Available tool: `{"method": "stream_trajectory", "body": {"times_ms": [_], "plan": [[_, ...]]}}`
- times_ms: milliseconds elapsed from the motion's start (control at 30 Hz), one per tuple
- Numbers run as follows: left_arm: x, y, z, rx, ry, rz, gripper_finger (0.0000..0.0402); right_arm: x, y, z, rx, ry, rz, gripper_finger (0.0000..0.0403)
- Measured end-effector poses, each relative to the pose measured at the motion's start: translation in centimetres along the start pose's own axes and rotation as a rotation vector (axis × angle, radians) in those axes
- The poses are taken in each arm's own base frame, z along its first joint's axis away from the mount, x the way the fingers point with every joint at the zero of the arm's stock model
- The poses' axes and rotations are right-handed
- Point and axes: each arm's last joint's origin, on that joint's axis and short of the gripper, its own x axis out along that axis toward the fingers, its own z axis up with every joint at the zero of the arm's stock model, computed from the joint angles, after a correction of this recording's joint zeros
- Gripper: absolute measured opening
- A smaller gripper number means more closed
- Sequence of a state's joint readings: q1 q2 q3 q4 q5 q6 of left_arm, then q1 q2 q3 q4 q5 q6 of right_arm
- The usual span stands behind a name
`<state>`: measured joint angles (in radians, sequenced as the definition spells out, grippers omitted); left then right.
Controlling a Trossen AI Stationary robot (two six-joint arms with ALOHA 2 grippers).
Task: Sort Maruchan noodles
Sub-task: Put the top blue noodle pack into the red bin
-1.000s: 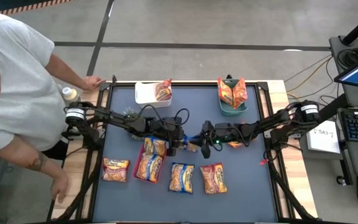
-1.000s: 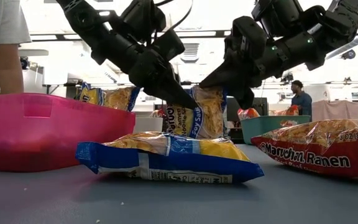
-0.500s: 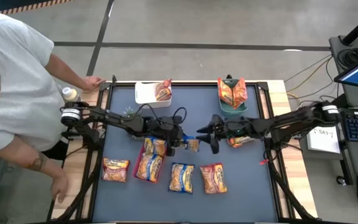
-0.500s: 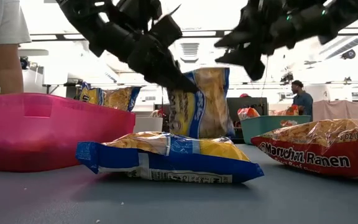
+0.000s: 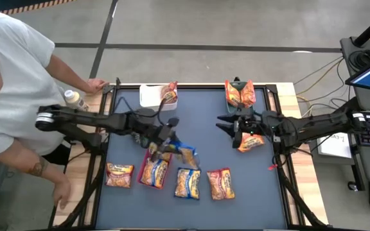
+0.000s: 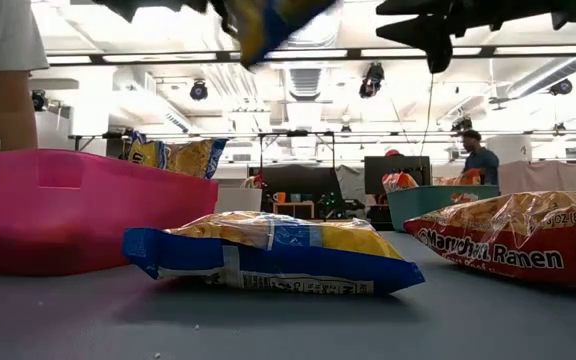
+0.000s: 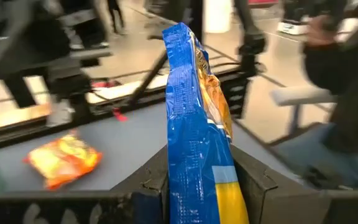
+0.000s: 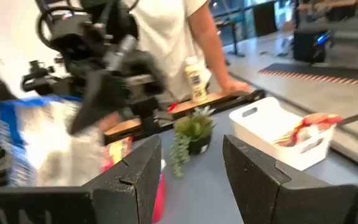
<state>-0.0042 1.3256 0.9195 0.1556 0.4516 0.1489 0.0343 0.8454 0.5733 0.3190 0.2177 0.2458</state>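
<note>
A blue-trimmed Maruchan noodle packet (image 5: 185,154) hangs in the air over the table's middle, with my left gripper (image 5: 171,146) shut on it. In the low view this packet (image 6: 273,20) shows at the top edge. My right gripper (image 5: 227,122) stands open right of centre with nothing between its fingers (image 8: 135,174). Several more packets lie flat near the front: an orange one (image 5: 119,174), two in the red tray (image 5: 141,179), a blue one (image 5: 187,183) and a red one (image 5: 220,184). Another red one (image 5: 249,142) lies below my right arm. My left gripper pinches the blue-trimmed packet between its two fingers at the end nearest the wrist (image 7: 194,186). The fingers come roughly level from the table's left. The packet stands on edge in the hold, reaches away past the fingertips and is lifted clear of the table.
A white bin (image 5: 149,96) with one packet stands at the back, and a green bin (image 5: 239,110) with two packets to its right. A small plant (image 8: 191,130) stands near the left arm. A person is at the table's left, one hand (image 5: 95,85) on the far corner.
My right gripper has opened, let go of the blue-trimmed packet and drawn back up toward the table's right and far side. My left gripper has kept its hold and risen, tipping up toward level. It has lifted the packet, which had hung just above the table, high over it.
</note>
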Motion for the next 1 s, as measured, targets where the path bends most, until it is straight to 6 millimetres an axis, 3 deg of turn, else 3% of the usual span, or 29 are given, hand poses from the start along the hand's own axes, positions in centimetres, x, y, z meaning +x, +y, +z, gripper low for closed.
{"method": "stream_trajectory", "body": {"times_ms": [133, 233, 467, 667, 1000], "plan": [[-1.9, -2.0, 0.8, -0.043, 0.056, -0.048, 0.0091, 0.1, 0.0, -0.1, -0.023, 0.005, -0.006, 0.0159], [-2.9, -3.1, 0.3, -0.094, 0.167, -0.041, 0.0091, 0.6, -0.1, -0.7, -0.029, 0.029, -0.028, 0.0161], [-4.6, -3.8, -2.5, -0.212, 0.536, 0.207, 0.0091, 1.9, -0.2, -2.2, -0.035, 0.097, -0.048, 0.016], [-4.3, -3.7, -4.5, -0.225, 0.713, 0.257, 0.0091, 2.5, -0.3, -2.9, -0.042, 0.122, -0.069, 0.0164], [-3.1, -3.4, -5.6, -0.259, 0.76, 0.26, 0.0091, 2.6, -0.2, -2.8, -0.044, 0.115, -0.076, 0.0161]]}}
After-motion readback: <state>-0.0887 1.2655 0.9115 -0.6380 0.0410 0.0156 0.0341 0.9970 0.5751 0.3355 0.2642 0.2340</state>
